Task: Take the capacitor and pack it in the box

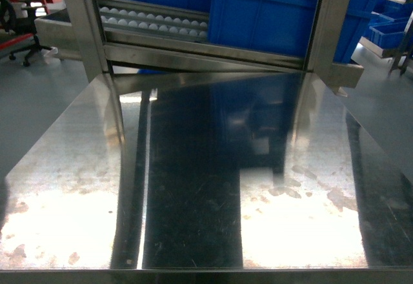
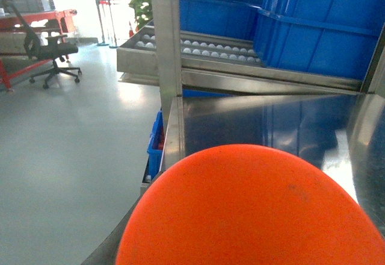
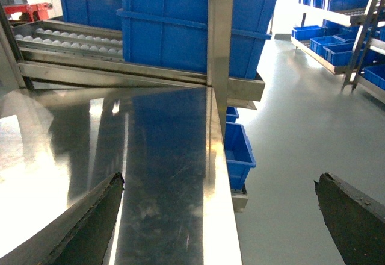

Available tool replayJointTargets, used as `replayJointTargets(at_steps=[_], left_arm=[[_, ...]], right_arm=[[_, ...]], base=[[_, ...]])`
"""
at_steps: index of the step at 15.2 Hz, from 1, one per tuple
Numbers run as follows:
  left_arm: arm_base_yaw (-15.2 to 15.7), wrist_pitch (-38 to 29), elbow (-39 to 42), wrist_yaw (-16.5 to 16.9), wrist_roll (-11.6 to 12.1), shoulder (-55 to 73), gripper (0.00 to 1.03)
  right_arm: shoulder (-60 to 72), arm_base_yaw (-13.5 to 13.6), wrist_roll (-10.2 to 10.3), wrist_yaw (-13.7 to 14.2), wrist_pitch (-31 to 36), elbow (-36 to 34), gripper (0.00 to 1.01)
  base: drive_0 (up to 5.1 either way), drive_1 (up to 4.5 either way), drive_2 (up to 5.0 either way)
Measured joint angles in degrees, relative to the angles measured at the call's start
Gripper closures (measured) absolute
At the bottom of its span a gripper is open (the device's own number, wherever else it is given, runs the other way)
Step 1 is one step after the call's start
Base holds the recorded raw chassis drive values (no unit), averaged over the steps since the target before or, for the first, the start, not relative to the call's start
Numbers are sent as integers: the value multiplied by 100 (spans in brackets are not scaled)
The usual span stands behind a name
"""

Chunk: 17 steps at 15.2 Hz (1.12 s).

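Whether the capacitor shows in any view cannot be told, and the box shows in no view; you are looking at a bare steel counter (image 1: 193,200) with glare patches and reflections across it. Behind it sit the roller rack (image 1: 155,22) and a blue bin (image 1: 264,13).

Right hand (image 3: 216,217): fingers (image 3: 90,223) spread wide, nothing between them, one over the counter and one past its right edge above the floor.

Left hand: partly closed, holding something. An orange rounded surface (image 2: 252,211) fills the lower left wrist view; what it is cannot be made out.

Risks, as judged:
- Moving either arm with no box located; you would reach blind.
- Glare on the steel may be misread as an object.
- Right arm near the counter edge and upright post (image 3: 219,36); a sweep could strike them.
- Left wrist view blocked, so no close check there.
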State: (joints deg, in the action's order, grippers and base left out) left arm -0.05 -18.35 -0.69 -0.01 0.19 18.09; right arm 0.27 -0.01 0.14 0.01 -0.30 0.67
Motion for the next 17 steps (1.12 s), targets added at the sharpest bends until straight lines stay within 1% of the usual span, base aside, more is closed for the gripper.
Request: replayJointTargets(at_steps=[2,7,8,9,10,11,17], left_arm=[[0,304,0,0,0,-245,60],[0,817,0,0,0,-787,60],[0,1134,-11,-7,0,-1019,60],[0,1937,-4,9,0,-1611,60],[0,1740,-9,9,2,-1768,60],[0,1886,-2,-11,0,-1773,60],[0,1871,-4,0,0,-1773,60]], right_arm=[[0,0,0,0,0,0,3],[0,0,0,0,0,0,3],[0,0,0,0,0,0,3],[0,0,0,2,-2,0,3],[0,0,0,2,0,0,3],[0,0,2,2,4,0,3],[0,0,0,2,0,0,3]], base=[[0,0,0],[0,0,0],[0,0,0],[0,0,0],[0,0,0],[0,0,0],[0,0,0]])
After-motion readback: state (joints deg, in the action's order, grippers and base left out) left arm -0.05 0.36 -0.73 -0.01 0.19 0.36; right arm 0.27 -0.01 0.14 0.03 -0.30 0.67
